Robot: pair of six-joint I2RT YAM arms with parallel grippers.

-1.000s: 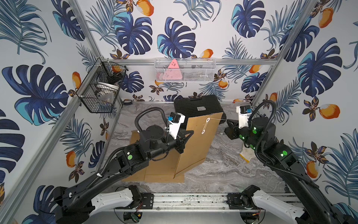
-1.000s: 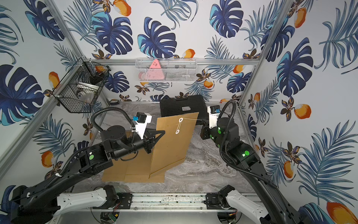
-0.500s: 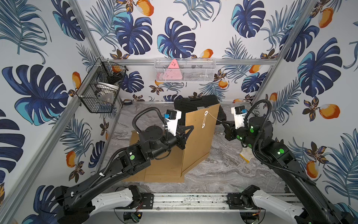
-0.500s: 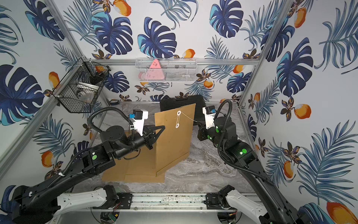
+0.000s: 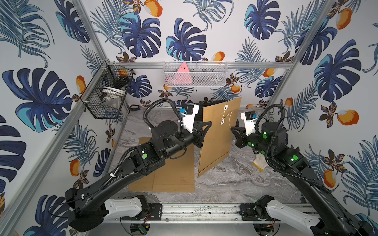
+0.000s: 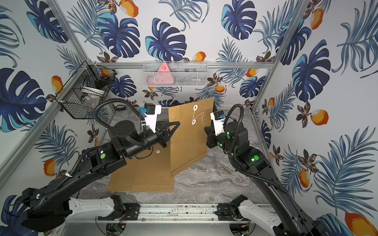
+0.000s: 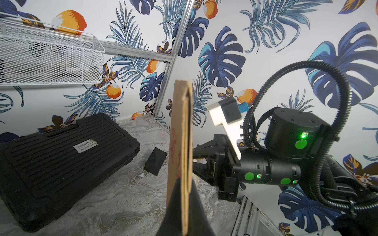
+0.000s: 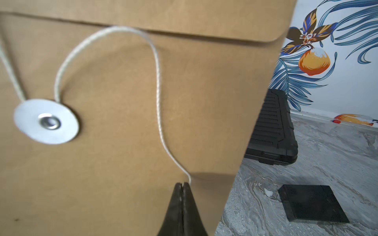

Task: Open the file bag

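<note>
The file bag (image 5: 216, 141) (image 6: 188, 141) is a brown kraft envelope standing almost upright above the table. My left gripper (image 5: 207, 127) (image 7: 182, 181) is shut on its side edge, which I see edge-on in the left wrist view. Two white discs (image 5: 225, 106) (image 8: 46, 122) sit on the flap side. A thin white string (image 8: 157, 61) (image 5: 227, 115) runs in a slack loop from the lower disc to my right gripper (image 8: 182, 183) (image 5: 232, 128), which is shut on the string's end just off the bag's face (image 8: 122, 163).
More brown envelopes (image 5: 173, 175) lie flat under the left arm. A black case (image 7: 61, 159) (image 8: 274, 130) and a small black block (image 7: 155, 161) (image 8: 313, 202) sit behind the bag. A black wire basket (image 5: 106, 96) and a white mesh basket (image 5: 194, 73) hang on the walls.
The left gripper has raised and turned the bag more upright. The right gripper has moved in toward the bag with the string, which has gone from taut to slack.
</note>
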